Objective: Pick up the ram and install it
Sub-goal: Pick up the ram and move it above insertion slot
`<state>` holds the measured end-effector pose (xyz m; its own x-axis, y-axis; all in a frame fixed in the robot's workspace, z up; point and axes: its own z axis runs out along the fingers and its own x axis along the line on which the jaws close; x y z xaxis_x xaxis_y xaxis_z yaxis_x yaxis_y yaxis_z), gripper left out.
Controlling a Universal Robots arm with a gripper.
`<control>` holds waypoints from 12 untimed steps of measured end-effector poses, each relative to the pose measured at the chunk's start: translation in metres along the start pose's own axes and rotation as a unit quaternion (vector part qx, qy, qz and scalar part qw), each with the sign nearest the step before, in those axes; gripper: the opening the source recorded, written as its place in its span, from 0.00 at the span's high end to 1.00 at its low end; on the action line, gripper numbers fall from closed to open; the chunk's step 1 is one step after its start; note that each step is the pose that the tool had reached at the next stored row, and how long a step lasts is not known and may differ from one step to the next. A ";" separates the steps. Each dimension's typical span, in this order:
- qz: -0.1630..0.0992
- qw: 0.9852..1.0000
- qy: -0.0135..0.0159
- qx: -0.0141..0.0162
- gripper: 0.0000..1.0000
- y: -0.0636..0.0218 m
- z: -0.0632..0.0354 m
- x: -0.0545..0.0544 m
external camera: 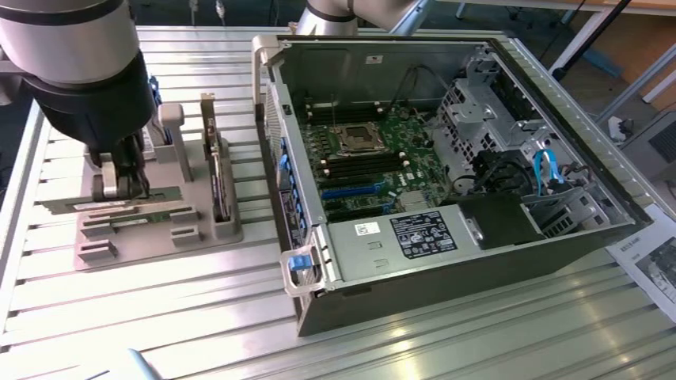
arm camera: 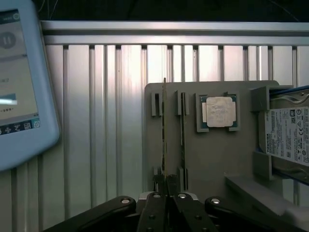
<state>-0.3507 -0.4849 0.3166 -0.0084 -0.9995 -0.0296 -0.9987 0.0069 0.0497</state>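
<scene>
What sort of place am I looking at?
Probably a robotics lab bench for computer assembly: a grey robot arm over a ribbed aluminium table, an opened black computer case showing its green motherboard, and a grey parts fixture.

Fingers (external camera: 134, 177) seemingly pinch one ram (external camera: 82, 206) above the gray holder (external camera: 158, 241).

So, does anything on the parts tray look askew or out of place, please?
Nothing stands out: the twin of the ram in the gripper stands straight in its slots, and the processor sits square in its pocket.
</scene>
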 end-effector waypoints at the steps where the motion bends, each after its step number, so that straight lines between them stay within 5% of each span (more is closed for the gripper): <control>1: 0.000 1.000 0.000 0.000 0.88 0.0000 -0.0018 0.000; 12: 0.000 1.000 0.000 0.000 0.88 0.0013 -0.0271 -0.001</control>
<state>-0.3507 -0.4849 0.3437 -0.0084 -0.9995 -0.0297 -0.9987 0.0069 0.0496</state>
